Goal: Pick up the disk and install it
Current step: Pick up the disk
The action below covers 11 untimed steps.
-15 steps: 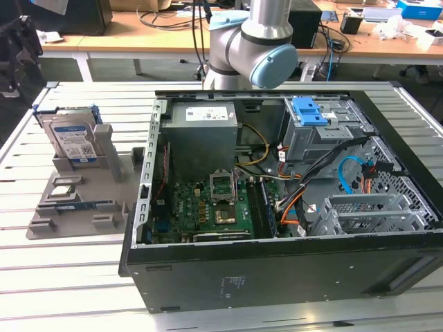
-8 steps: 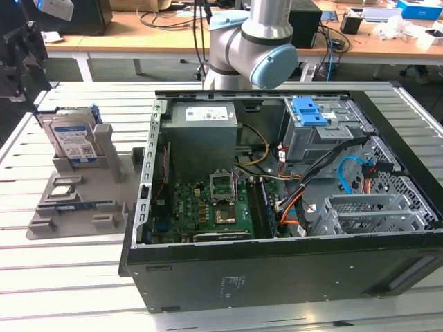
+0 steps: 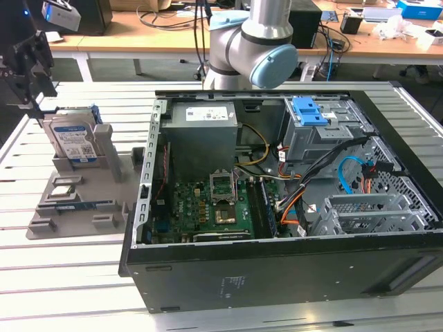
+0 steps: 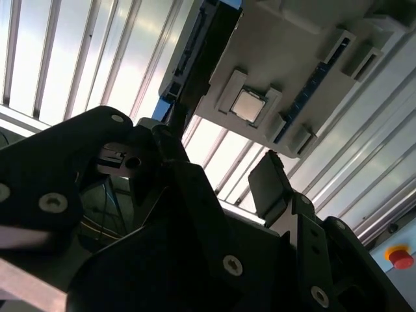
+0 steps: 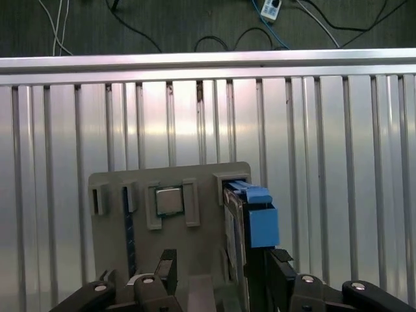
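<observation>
The disk point(image 3: 73, 142) stands on edge in a grey holder point(image 3: 104, 200) at the exterior view's left, its white-and-blue label facing out. My black gripper point(image 3: 33, 97) hangs just above and to the left of it. In the first wrist view the disk point(image 5: 235, 221) appears edge-on with its blue carrier frame point(image 5: 261, 224). There the gripper point(image 5: 224, 279) is open, its fingers point(image 5: 166, 270) standing apart on either side of the disk's line. In the second wrist view the gripper point(image 4: 218, 169) sits short of the disk's dark edge point(image 4: 195, 58).
An open computer case point(image 3: 208, 290) fills the middle and right, with a blue-tabbed drive bay point(image 3: 309, 111), a grey power supply point(image 3: 201, 131) and the mainboard. The holder also carries a small square processor chip point(image 5: 169, 200). A red button point(image 4: 400, 258) sits just off the slatted table point(image 3: 69, 277).
</observation>
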Motion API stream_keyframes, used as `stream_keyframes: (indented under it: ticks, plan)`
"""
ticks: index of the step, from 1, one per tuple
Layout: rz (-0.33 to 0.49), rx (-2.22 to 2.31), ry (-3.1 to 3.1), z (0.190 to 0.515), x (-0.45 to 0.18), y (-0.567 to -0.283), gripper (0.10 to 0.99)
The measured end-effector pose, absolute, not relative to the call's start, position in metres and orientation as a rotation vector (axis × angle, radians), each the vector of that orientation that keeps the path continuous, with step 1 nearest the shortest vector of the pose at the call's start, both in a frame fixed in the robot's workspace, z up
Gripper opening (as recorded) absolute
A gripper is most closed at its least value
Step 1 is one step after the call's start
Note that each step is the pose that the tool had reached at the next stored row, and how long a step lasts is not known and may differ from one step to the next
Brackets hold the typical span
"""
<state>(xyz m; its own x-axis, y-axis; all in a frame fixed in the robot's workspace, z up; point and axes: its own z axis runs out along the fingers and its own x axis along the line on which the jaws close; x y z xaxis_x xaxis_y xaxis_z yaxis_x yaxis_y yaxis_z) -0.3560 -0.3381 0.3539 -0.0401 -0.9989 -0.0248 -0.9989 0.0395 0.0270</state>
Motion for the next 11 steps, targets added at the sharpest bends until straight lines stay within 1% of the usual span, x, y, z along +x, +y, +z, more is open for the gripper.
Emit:
stream_keyframes:
  ticks: [5,10,11]
  plan:
    - [-0.058,2.186,-2.254,0.344,-0.356,-0.325,0.659]
    - [-0.058,2.199,-2.241,0.334,-0.356,-0.319,0.659]
    - [-0.057,2.214,-2.226,0.322,-0.356,-0.315,0.659]
